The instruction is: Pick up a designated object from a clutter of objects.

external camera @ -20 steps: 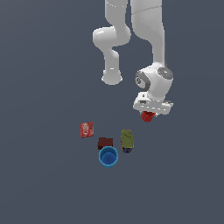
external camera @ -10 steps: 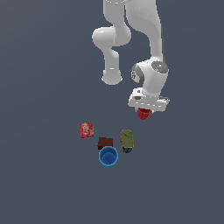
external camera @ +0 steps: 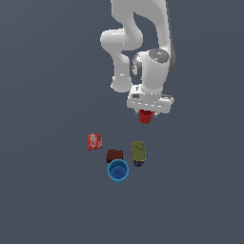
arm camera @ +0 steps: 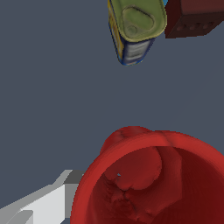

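The small red cup (external camera: 146,116) hangs under my gripper (external camera: 147,114), which is shut on it and holds it well above the floor. In the wrist view the red cup (arm camera: 153,175) fills the near part of the picture, open mouth toward the camera, with one pale finger (arm camera: 39,203) beside it. The other clutter lies below on the floor: the blue cup (external camera: 118,170), the dark brown box (external camera: 114,155), the olive-green-topped tin (external camera: 138,152) and the flat red packet (external camera: 94,141).
The wrist view also shows the olive-green-topped tin (arm camera: 135,28) and a corner of the dark brown box (arm camera: 194,17) on the grey floor (arm camera: 57,96). The white arm (external camera: 138,38) rises above the gripper.
The gripper has risen steadily with the red cup in it and drifted slightly to the exterior view's left. The items on the floor have not moved.
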Robot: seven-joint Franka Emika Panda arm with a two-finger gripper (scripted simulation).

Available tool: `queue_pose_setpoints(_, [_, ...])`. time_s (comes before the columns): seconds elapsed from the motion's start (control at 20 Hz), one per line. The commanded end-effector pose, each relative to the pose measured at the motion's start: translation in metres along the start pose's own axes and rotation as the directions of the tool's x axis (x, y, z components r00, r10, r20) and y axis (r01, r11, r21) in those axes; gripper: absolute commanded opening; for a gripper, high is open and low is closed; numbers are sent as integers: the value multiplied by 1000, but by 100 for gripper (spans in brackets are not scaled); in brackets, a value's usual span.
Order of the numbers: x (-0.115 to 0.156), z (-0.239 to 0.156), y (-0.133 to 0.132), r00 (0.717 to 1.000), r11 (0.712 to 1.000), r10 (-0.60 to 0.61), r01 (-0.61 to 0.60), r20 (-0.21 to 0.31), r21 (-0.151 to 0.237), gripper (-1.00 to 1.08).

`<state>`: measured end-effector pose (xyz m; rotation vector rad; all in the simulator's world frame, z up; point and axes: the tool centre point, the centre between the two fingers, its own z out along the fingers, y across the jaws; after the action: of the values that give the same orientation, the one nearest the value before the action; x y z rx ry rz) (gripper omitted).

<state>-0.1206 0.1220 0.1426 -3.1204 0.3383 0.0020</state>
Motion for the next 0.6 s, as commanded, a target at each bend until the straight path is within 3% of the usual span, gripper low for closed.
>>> queue_pose_setpoints(0.0, [5, -20, 21, 1000, 1000, 0, 0, -1, 2, -100])
queue_pose_setpoints(0.55, [31, -111, 117, 1000, 1000, 1, -1, 1, 3, -100])
